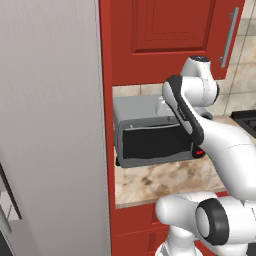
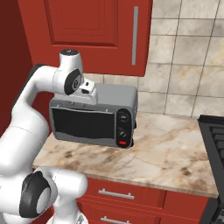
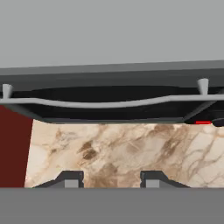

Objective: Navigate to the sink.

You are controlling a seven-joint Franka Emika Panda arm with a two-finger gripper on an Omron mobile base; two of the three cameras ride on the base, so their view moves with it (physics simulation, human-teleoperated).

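The sink is out of view. My gripper (image 3: 112,180) hangs over the marble counter (image 3: 113,148), just in front of a grey toaster oven (image 3: 109,83) and pointing down. Its two dark fingertips (image 3: 72,178) stand apart with nothing between them, so it is open. The arm is folded up close before the same toaster oven (image 2: 94,116), which also sits at the counter's back (image 1: 150,135).
The black grated stovetop (image 2: 214,140) lies to the right of the marble counter (image 2: 166,148). Red wall cabinets (image 2: 87,26) hang above and red drawers (image 2: 116,194) sit below. A tall grey panel (image 1: 50,125) walls off the left side.
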